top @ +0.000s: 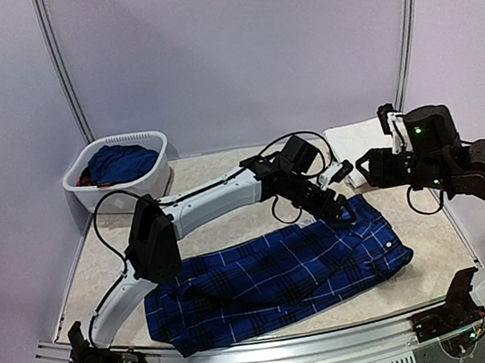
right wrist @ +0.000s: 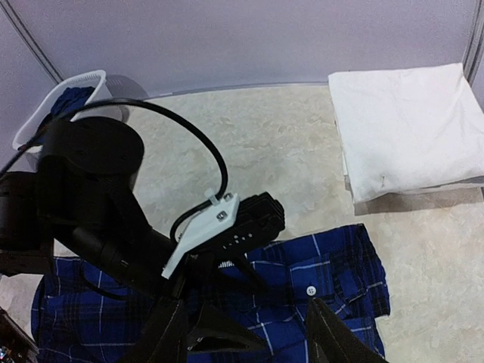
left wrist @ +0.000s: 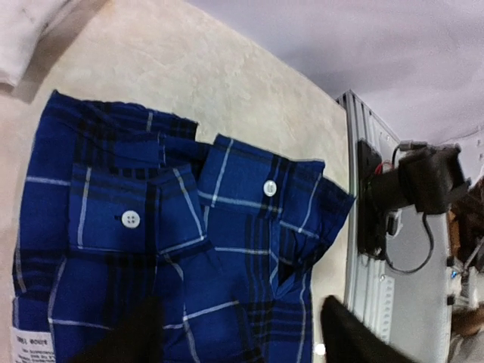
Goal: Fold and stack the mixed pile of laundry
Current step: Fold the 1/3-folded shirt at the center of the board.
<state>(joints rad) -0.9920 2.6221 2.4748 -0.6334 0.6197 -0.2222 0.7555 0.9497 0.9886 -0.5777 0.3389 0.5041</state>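
Navy plaid shirt (top: 274,276) lies flat on table (top: 224,179), spread from 7 to 3 o'clock in top view. Left gripper (top: 345,214) just above its buttoned end at 3 o'clock, fingers wide apart, nothing held. Right gripper (right wrist: 246,336) at 2 o'clock, beside shirt edge, fingers apart, empty. Folded white cloth (top: 354,140) at 2 o'clock. Basket (top: 158,171) at 10 o'clock holds blue piece (top: 122,162), bit of red (top: 86,178).

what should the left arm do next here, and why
Probably lift the left tool straight up, clear of the plaid shirt: its jaws stand open over the buttoned end with no cloth pinched, so it seems free to go to the next fold.
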